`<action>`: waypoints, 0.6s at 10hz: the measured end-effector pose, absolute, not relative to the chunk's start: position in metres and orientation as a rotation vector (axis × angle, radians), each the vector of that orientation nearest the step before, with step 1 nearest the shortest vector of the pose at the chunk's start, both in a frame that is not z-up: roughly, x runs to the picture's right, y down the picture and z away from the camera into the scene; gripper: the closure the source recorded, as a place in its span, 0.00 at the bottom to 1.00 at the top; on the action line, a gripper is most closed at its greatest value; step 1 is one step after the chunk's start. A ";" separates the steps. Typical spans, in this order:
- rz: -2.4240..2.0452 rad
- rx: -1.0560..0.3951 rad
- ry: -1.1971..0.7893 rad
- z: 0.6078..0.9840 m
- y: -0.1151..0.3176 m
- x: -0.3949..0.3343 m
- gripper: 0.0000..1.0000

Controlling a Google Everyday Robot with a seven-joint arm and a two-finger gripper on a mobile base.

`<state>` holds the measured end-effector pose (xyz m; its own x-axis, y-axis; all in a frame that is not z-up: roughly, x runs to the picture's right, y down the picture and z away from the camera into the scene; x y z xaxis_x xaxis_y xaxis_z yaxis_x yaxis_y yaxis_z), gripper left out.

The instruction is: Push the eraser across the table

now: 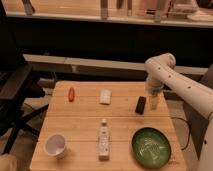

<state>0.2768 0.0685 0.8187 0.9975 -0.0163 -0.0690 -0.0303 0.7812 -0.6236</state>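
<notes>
The eraser [141,104] is a small flat black oblong block lying on the right side of the light-wood plank table [85,120]. My gripper [153,101] hangs from the white arm at the table's right edge, just right of the eraser and well above the table. It does not touch the eraser.
A whitish rectangular block [105,96] lies mid-table toward the back. A small red-orange thing [71,94] lies at the back left. A white bottle [103,139] lies at the front middle, a white cup [55,145] at front left, a green bowl [151,147] at front right. A dark chair [15,95] stands to the left.
</notes>
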 end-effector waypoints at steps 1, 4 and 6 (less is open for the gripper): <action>0.009 -0.677 0.072 0.819 0.069 0.278 0.20; 0.013 -0.682 0.071 0.822 0.073 0.279 0.20; 0.015 -0.685 0.071 0.824 0.074 0.279 0.20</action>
